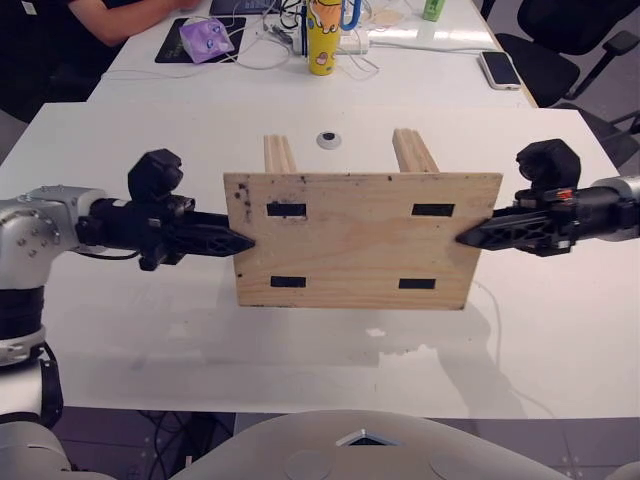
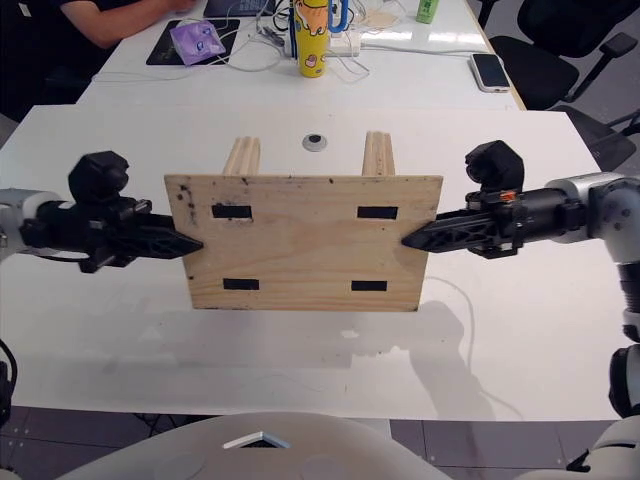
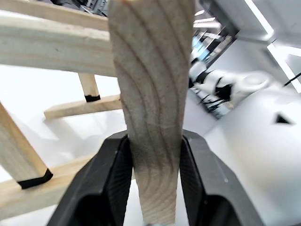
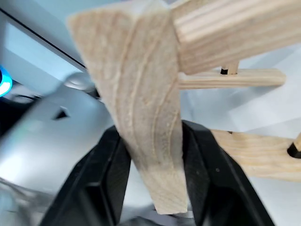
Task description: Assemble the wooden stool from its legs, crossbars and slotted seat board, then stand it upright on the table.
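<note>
Wooden stool (image 1: pixel 356 262) is held over the middle of the white table (image 1: pixel 110 340), with its slotted seat board (image 1: pixel 350 205) facing near and its legs (image 1: pixel 279 154) pointing far. The left gripper (image 1: pixel 245 242) is clenched on the board's left edge and the right gripper (image 1: pixel 465 238) on its right edge.

Stool (image 1: pixel 350 175) assembled, pale wood, tipped on side over tabletop (image 1: pixel 120 330) middle. Seat board (image 1: pixel 350 260) rectangular, near-upright, flat face toward near edge, four dark slots (image 1: pixel 286 210). Two legs (image 1: pixel 279 154) show above board, pointing toward far edge. Crossbars (image 3: pixel 56 44) join legs behind board. Left gripper (image 1: pixel 245 242) and right gripper (image 1: pixel 462 238) pinch board's opposite side edges.
</note>
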Motion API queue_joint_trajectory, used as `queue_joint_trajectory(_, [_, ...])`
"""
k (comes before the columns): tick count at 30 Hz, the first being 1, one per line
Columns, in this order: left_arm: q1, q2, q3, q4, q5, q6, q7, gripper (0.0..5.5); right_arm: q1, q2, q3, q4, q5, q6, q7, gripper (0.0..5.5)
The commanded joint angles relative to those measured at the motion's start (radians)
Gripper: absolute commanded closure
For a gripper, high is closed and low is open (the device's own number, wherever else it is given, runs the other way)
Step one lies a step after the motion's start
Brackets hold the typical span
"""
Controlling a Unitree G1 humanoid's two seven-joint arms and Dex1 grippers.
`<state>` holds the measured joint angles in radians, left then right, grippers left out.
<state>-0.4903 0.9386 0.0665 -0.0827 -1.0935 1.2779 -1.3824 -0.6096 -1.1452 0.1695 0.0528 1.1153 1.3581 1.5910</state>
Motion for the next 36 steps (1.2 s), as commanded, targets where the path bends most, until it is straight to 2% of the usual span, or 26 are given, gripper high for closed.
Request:
queue_joint_trajectory(1, [-0.227, 0.093, 0.036, 0.078, -0.17, 0.311, -0.005, 4.17, -0.26, -0.11, 0.177, 0.052, 0.418, 0.256, 0.023, 4.01])
queue_joint_trajectory(4, [-0.257, 0.1, -0.004, 0.156, -0.152, 0.336, -0.002, 4.17, -0.35, -0.071, 0.309, 0.196, 0.417, 0.256, 0.021, 4.01])
queue_joint_trajectory(7, [-0.219, 0.062, -0.04, 0.207, -0.092, 0.331, 0.016, 4.17, -0.343, 0.001, 0.367, 0.266, 0.334, 0.256, -0.008, 4.01])
queue_joint_trajectory(9, [-0.202, 0.015, -0.056, 0.274, -0.042, 0.303, 0.044, 4.17, -0.315, 0.063, 0.372, 0.357, 0.268, 0.256, -0.05, 4.01])
queue_joint_trajectory(12, [-0.229, -0.054, -0.062, 0.435, 0.034, 0.25, 0.078, 3.55, -0.276, 0.115, 0.363, 0.477, 0.185, 0.256, -0.032, 3.41])
queue_joint_trajectory(16, [-0.249, -0.084, -0.037, 0.631, 0.121, 0.171, 0.087, 2.96, -0.262, 0.165, 0.325, 0.595, 0.075, 0.253, -0.019, 2.8])
queue_joint_trajectory(19, [-0.245, -0.074, 0.001, 0.746, 0.172, 0.103, 0.081, 2.78, -0.255, 0.176, 0.295, 0.647, -0.005, 0.215, 0.011, 2.33])
queue_joint_trajectory(23, [-0.106, 0.032, 0.003, 0.729, 0.262, -0.041, -0.019, 2.78, -0.169, 0.114, 0.264, 0.648, -0.098, 0.05, 0.022, 2.33])
queue_joint_trajectory(26, [0.176, 0.136, 0.001, 0.633, 0.351, -0.242, -0.128, 2.78, 0.033, 0.04, 0.231, 0.579, -0.211, -0.236, 0.023, 2.33])
queue_joint_trajectory(28, [0.423, 0.189, 0.01, 0.453, 0.429, -0.447, -0.182, 2.78, 0.226, -0.044, 0.213, 0.401, -0.209, -0.376, 0.023, 2.51])
queue_joint_trajectory(30, [0.68, 0.242, 0.09, 0.185, 0.447, -0.587, -0.221, 2.78, 0.398, -0.118, 0.192, 0.187, -0.209, -0.486, 0.023, 2.72])
queue_joint_trajectory(33, [0.853, 0.262, 0.222, -0.091, 0.44, -0.615, -0.229, 3.21, 0.567, -0.142, 0.111, -0.03, -0.214, -0.57, 0.01, 3.23])
queue_joint_trajectory(35, [0.879, 0.226, 0.278, -0.271, 0.399, -0.569, -0.2, 3.51, 0.669, -0.092, 0.045, -0.186, -0.252, -0.649, -0.079, 3.54])
queue_joint_trajectory(36, [0.851, 0.196, 0.301, -0.335, 0.299, -0.483, -0.154, 3.67, 0.707, -0.086, 0.036, -0.266, -0.252, -0.662, -0.097, 3.71])
